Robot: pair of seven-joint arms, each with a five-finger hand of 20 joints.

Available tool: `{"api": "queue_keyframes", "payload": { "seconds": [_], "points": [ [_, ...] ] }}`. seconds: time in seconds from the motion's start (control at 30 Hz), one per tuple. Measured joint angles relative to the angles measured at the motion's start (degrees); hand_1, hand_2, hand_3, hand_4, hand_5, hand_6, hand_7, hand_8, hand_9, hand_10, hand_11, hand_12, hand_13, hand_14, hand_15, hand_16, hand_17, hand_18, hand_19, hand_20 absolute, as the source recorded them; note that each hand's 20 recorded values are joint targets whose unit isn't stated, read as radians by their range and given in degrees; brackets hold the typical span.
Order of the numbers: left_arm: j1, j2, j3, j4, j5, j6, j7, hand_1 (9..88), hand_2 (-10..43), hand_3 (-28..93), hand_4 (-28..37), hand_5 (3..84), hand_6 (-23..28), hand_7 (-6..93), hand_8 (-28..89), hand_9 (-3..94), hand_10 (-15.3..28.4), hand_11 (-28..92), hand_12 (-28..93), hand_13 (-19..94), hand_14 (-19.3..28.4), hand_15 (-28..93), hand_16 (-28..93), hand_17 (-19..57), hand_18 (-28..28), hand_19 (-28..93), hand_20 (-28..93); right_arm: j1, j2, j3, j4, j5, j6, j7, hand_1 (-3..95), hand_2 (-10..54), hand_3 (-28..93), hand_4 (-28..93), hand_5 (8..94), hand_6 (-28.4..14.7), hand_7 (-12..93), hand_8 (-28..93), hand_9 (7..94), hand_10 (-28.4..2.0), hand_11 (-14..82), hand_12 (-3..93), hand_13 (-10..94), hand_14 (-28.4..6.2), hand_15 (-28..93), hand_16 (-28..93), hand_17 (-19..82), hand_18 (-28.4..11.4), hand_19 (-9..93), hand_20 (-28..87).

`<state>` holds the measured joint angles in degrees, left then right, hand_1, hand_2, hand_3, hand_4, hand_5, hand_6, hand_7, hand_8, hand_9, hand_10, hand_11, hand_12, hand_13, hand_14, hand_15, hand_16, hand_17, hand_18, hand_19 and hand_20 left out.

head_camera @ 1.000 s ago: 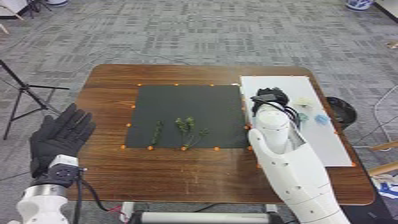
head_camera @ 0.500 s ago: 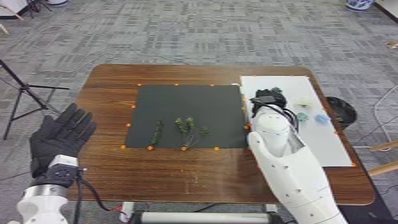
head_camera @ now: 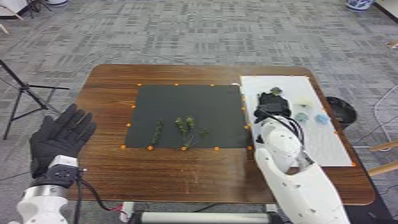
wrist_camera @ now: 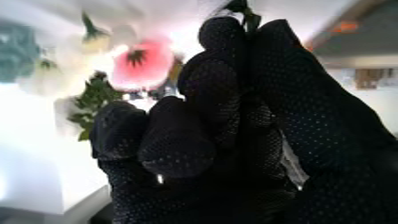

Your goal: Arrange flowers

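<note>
Your right hand point(head_camera: 273, 104) is over the white board point(head_camera: 333, 152) on the right side of the table point(head_camera: 169, 172). Fingers point(wrist_camera: 211, 82) curled, thumb closed in against them, pinching a dark green sprig point(head_camera: 276, 90) at the tips; its top pokes out past them. Can't tell how much stem is inside the grip.

Other flowers on the board, right of that hand: pale cream bloom point(head_camera: 304, 103) nearest its far end, then teal bloom point(head_camera: 302, 117) and blue bloom point(head_camera: 322, 119) side by side. Wrist view also gives you a pink bloom point(wrist_camera: 140, 65) with green leaves point(wrist_camera: 93, 105) near it, apart from the fingers.

Black mat point(head_camera: 173, 102), just left of the board: three green stems lying on its near part, slim one point(head_camera: 158, 131) at left, bushier one point(head_camera: 185, 127) in the middle, small one point(head_camera: 204, 132) at right. Orange markers point(head_camera: 217, 148) around the mat edge.

Your left hand point(head_camera: 60, 135) is off the table's left side, palm up, fingers straight and spread a little, holding nothing.
</note>
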<state>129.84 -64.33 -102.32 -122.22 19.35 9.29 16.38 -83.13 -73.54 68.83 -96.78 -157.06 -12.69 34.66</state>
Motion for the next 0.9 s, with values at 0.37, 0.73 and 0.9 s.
{"api": "queue_keyframes", "payload": {
  "seconds": [0.37, 0.73, 0.9],
  "points": [
    [-0.49, 0.79, 0.2, 0.11, 0.0, 0.0, -0.15, 26.8, 18.5, 70, -28.3, 44.4, 9.3, 11.8, -9, 36.3, 15.3, 23, 8, 27, 15.5, 31, -6, -6.6, 15.4, 40, 9, -0.96, 1.63, -1.84, -9.58, 2.24, 1.63, -0.84, 55.0, -9.5, 69, -15, 80.9, -5.6, 32, 28, 81.3, -12.3, 41.7, 53.0, 79, -9.9, 73, 44, 50, -25.8, 93, 43],
    [-0.65, 1.15, 0.22, 0.12, -0.02, 0.05, -0.18, 26.8, 18.5, 70, -28.3, 44.3, 9.3, 11.8, -9, 36.4, 15.3, 23, 8, 27, 15.4, 31, -6, -6.6, 15.4, 40, 9, -0.78, 0.96, -7.82, -14.72, 3.02, 0.96, -4.12, 55.1, -9.5, 69, -15, 80.8, -5.9, 32, 28, 81.2, -12.3, 41.3, 53.5, 79, -9.9, 73, 44, 50, -25.8, 93, 43],
    [-0.8, 1.27, 0.28, 0.15, -0.03, 0.09, -0.16, 26.8, 18.5, 70, -28.3, 44.3, 9.3, 11.8, -9, 36.3, 15.3, 23, 8, 27, 15.5, 30, -6, -6.6, 15.4, 40, 9, -0.02, -0.05, -10.0, -15.19, 3.0, 0.15, -7.23, 55.2, -9.5, 69, -15, 80.7, -5.9, 32, 28, 81.0, -12.0, 41.0, 53.7, 79, -9.7, 73, 44, 50, -25.7, 93, 42]
  ]
}}
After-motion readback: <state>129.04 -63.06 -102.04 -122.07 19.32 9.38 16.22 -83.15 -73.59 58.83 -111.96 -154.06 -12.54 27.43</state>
